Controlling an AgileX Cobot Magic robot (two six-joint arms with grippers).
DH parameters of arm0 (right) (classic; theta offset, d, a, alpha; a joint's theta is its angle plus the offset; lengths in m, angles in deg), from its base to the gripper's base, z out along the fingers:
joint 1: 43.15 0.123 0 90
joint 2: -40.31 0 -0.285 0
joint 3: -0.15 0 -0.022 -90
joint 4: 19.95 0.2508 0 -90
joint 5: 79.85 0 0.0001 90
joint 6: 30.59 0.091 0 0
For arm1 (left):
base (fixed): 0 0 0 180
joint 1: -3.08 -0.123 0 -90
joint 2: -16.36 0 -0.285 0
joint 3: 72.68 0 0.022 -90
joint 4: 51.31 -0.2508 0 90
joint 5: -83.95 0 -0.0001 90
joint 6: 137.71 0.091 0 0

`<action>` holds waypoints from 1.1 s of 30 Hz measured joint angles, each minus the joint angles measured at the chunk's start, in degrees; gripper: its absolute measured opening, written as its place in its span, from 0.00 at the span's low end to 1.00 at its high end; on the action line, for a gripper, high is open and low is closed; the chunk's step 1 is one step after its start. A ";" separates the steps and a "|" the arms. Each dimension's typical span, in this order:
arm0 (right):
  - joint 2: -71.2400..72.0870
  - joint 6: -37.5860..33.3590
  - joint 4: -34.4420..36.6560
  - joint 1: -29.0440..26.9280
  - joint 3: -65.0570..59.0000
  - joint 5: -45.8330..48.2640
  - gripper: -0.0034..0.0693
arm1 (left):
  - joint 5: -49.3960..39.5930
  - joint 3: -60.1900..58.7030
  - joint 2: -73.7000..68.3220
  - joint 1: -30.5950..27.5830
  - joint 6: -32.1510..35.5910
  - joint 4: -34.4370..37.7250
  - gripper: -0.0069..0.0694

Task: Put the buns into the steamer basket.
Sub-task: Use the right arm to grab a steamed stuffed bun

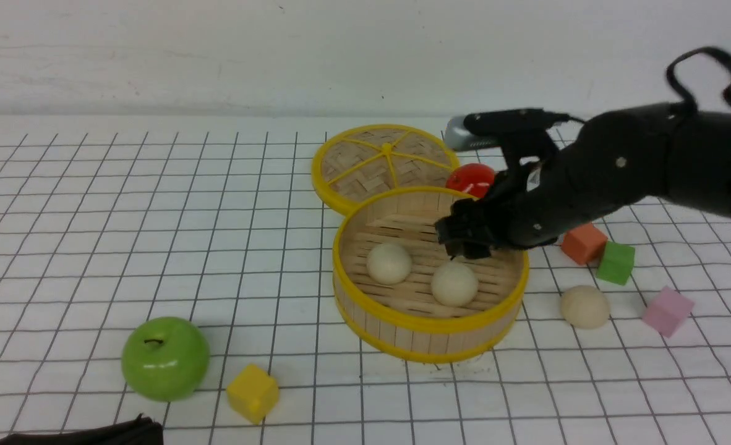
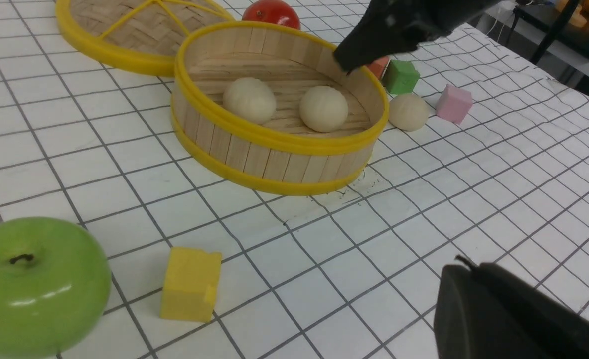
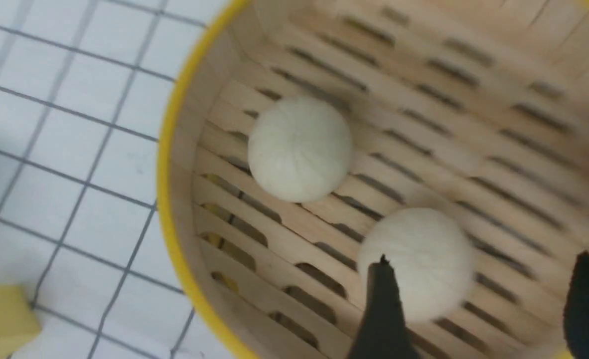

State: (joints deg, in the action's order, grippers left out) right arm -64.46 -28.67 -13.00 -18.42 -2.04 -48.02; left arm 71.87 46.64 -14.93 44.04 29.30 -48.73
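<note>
buns (image 1: 389, 262) cream | basket (image 1: 427, 346) pale wood slats, yellow rims | lid (image 1: 365, 167) woven tan, yellow rim | ball (image 1: 470, 178) red | apple (image 1: 165, 358) green | yellow cube (image 1: 253, 393) | orange cube (image 1: 583, 243) | green cube (image 1: 616, 262) | pink cube (image 1: 667, 311) | table (image 1: 93, 216) white, dark grid

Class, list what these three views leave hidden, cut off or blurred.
Left hand: left wrist view, cut off by the bottom edge; open or shut unclear.
Orange block: left wrist view, mostly hidden behind the right hand.
Red ball: front view, partly behind the right arm.
One bun: right wrist view, blurred, a finger across it.
</note>
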 joint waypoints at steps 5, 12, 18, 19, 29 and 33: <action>3.89 7.06 -6.95 -4.65 -1.24 7.50 0.59 | 0.00 0.00 0.00 0.00 -0.07 0.00 0.10; -3.74 12.05 -7.99 -12.21 -6.54 7.71 0.42 | 0.00 0.00 0.00 0.00 -0.20 0.00 0.10; -7.13 12.00 -6.44 -14.30 -6.54 1.50 0.42 | 0.00 0.00 0.00 0.00 -0.20 0.00 0.10; -7.18 12.00 -6.38 -14.39 -6.54 0.97 0.42 | 0.00 0.00 0.00 0.00 -0.20 0.00 0.11; -7.52 12.00 -6.03 -14.44 -6.54 -2.58 0.42 | 0.00 0.00 0.00 0.00 -0.20 0.00 0.11; -8.04 11.96 -6.46 -14.44 -6.54 -4.95 0.42 | 0.00 0.00 0.00 0.00 -0.20 0.00 0.11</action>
State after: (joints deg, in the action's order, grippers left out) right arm -72.50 -16.71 -19.46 -32.86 -8.58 -52.97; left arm 71.87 46.64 -14.93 44.04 29.10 -48.73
